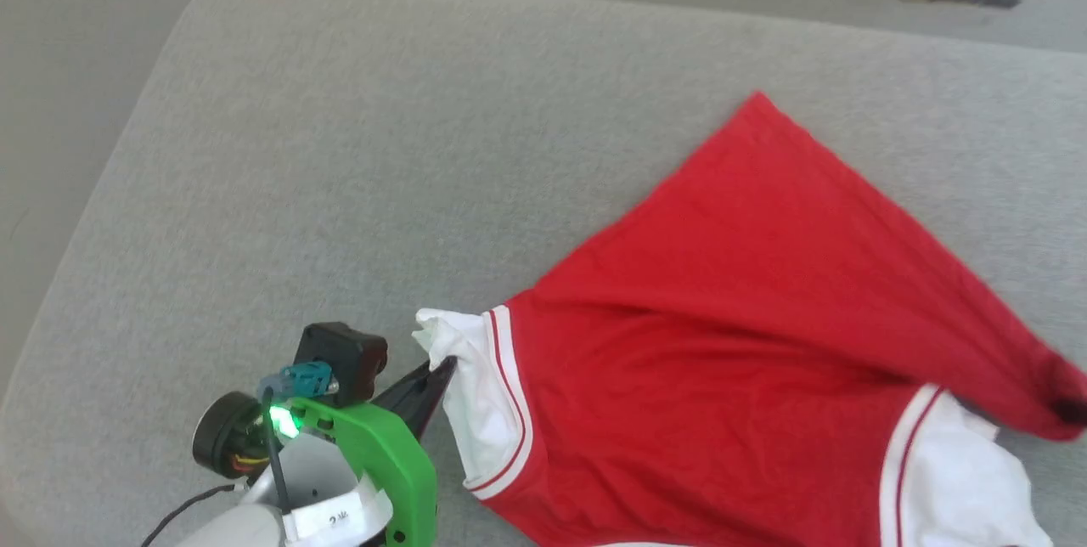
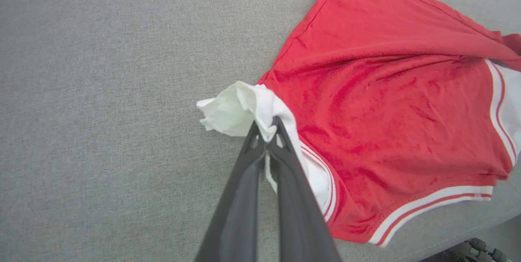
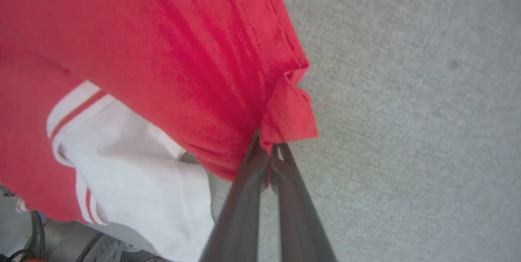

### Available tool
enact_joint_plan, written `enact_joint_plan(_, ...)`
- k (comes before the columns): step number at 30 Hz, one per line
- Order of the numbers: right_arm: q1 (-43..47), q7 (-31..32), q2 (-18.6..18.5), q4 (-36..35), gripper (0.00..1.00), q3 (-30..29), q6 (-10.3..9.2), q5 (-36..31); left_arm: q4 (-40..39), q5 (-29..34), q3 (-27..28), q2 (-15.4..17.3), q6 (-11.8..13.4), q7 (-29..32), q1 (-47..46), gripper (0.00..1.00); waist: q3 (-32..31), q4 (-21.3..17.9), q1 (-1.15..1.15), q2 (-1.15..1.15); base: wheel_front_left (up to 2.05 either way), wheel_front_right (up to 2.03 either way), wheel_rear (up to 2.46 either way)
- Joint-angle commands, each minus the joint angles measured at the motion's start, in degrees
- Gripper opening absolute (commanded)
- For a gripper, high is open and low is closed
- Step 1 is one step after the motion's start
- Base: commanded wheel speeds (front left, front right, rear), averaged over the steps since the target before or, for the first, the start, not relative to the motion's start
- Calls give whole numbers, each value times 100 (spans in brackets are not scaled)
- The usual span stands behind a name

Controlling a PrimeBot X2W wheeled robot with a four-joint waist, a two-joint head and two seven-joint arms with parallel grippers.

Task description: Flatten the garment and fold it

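The limp red garment [image 1: 747, 343] lies rumpled on the grey counter [image 1: 340, 148], left fingers [image 2: 240, 197] pinching a white sleeve, right fingers [image 3: 291, 205] a red corner — light, soft cloth likely best handled by its edges.

Red soft-fabric jersey shirt [image 1: 747, 318]: plain red body, white short sleeves, white bands with a thin red stripe at sleeve seams and along one edge. Flat grey fabric table top [image 1: 340, 148]: uniform mid-grey, faintly mottled. Left gripper [image 2: 266, 125] and right gripper [image 3: 268, 150]: dark grey fingers. Curved plastic wrist bracket [image 1: 391, 453]: bright green.
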Motion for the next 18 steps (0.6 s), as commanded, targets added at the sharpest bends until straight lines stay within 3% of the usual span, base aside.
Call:
enact_joint_plan(1, 228, -55, 36, -58, 0, -93, -8, 39, -7, -13, 29, 43, 52, -1, 64, 0, -267, -241, 1, 0, 0, 0, 0)
enact_joint_plan(10, 1486, 10, 435, -515, 0, -794, -8, -121, 42, -63, -9, -1, 106, -21, 174, 0, -438, -291, 1, 0, 0, 0, 0)
enact_joint_plan(17, 1847, 89, 738, -778, 0, -1090, -8, -370, 111, -97, -19, -31, 102, -21, 177, 0, -494, -310, 1, 0, 0, 0, 0)
enact_joint_plan(18, 1821, 72, 769, -834, 89, -1123, -8, -410, 114, -98, -16, -32, 100, -22, 167, 0, -483, -312, 1, 0, 0, 0, 0)
